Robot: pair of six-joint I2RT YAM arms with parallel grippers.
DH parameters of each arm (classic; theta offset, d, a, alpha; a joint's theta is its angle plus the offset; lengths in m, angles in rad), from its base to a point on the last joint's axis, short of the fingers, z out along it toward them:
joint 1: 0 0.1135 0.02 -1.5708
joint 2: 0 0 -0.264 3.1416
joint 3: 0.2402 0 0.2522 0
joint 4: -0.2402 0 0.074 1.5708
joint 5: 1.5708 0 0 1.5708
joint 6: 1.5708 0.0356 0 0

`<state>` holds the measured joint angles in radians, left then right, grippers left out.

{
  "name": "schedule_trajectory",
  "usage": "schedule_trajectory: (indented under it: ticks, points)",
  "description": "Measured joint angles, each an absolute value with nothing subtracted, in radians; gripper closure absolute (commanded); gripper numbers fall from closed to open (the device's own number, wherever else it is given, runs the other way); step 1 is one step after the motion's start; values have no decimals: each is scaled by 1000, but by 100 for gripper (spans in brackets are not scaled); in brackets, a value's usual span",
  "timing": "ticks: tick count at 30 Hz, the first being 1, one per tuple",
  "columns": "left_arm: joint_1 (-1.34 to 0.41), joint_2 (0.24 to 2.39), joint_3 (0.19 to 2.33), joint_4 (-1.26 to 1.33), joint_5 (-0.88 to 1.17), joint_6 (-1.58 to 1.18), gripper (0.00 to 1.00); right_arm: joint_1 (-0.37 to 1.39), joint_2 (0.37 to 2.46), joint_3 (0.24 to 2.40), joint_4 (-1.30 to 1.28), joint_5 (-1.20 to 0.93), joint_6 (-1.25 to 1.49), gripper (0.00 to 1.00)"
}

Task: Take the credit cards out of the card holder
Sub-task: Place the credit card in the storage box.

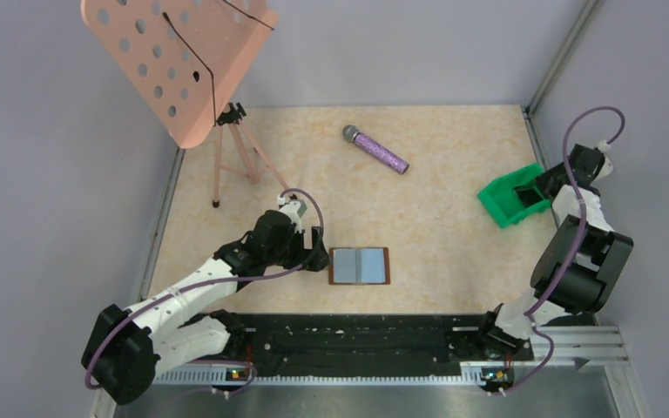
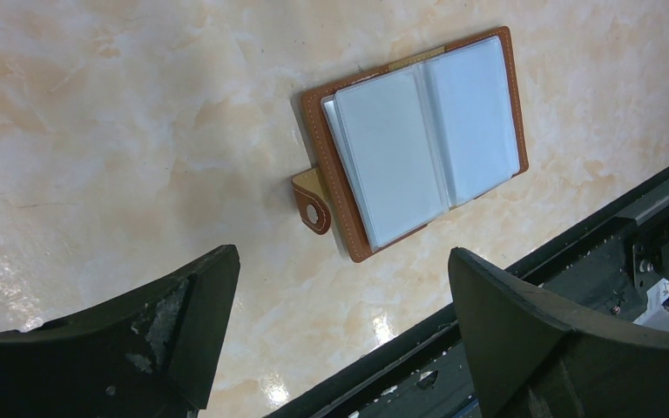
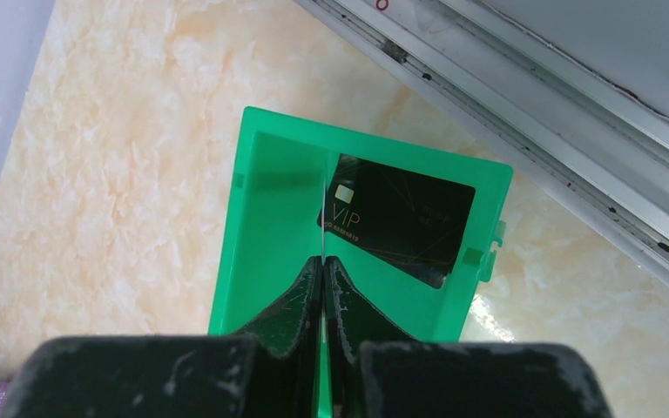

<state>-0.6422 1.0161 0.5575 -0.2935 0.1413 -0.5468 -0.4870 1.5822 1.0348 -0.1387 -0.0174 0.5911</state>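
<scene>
The brown card holder (image 1: 359, 266) lies open and flat on the table, its two grey-blue panels up; in the left wrist view (image 2: 418, 144) its strap tab points toward my fingers. My left gripper (image 1: 318, 254) is open and empty just left of it (image 2: 340, 261). My right gripper (image 1: 537, 193) hangs over the green bin (image 1: 505, 205), shut on a thin card (image 3: 324, 200) seen edge-on, which sticks out past the fingertips (image 3: 324, 261). A black VIP card (image 3: 401, 218) lies inside the bin (image 3: 270, 148).
A purple microphone (image 1: 375, 149) lies at the back middle. A pink perforated music stand (image 1: 174, 61) on a tripod stands at the back left. The black rail (image 1: 357, 335) runs along the near edge, close below the card holder. A metal frame (image 3: 531, 87) borders the bin's right.
</scene>
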Motion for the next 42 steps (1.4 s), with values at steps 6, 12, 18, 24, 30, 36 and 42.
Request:
schedule_trajectory:
  ticks: [6, 12, 18, 24, 30, 36, 42]
  points:
    - [-642, 1016, 558, -294, 141, -547, 5, -487, 1588, 1022, -130, -22, 599, 100]
    - [-642, 1016, 558, -294, 142, -547, 5, -487, 1599, 1021, -123, -22, 607, 100]
    - [-642, 1016, 558, -294, 142, -547, 5, -487, 1612, 1021, -112, -22, 622, 100]
    - [-642, 1016, 558, -293, 144, -547, 5, -487, 1627, 1020, -109, -22, 639, 100]
    - [-642, 1016, 558, -293, 146, -547, 5, -488, 1631, 1006, -91, -21, 649, 98]
    - [-642, 1017, 558, -293, 149, -547, 5, -499, 1631, 1006, -89, -10, 651, 98]
    - [-642, 1018, 558, -293, 152, -547, 5, -518, 1631, 1006, -90, 2, 651, 98]
